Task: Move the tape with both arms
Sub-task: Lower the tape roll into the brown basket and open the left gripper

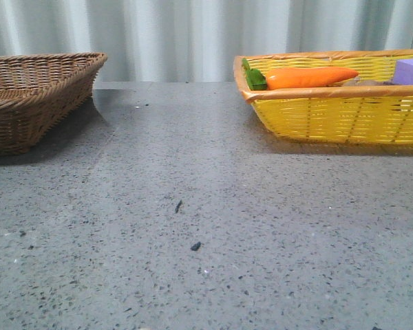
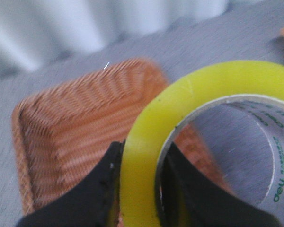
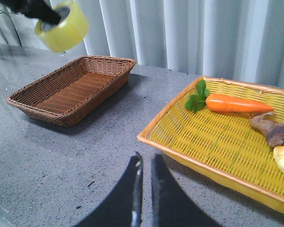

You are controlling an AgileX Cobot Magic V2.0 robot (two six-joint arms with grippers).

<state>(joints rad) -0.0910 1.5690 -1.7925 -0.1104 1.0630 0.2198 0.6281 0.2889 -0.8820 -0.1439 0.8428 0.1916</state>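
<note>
Left gripper (image 2: pixel 139 189): jaws clamped on the wall of the tape (image 2: pixel 203 94), one finger inside the core, one outside; roll held in the air above the brown wicker basket (image 2: pixel 80 132). Right gripper (image 3: pixel 144 189): jaws nearly closed, holding nothing, over the grey surface (image 3: pixel 61 161) beside the yellow basket (image 3: pixel 217 137) containing a carrot (image 3: pixel 236 103).

The left gripper (image 2: pixel 139 189) showed two matte black fingers (image 2: pixel 92 194), broad at the base and tapering upward, with what seemed small notches along one blurred inner edge. The right gripper (image 3: pixel 143 189) had similar black, blade-like fingers (image 3: pixel 125 198) with pale, glossy highlights along their inner edges.
</note>
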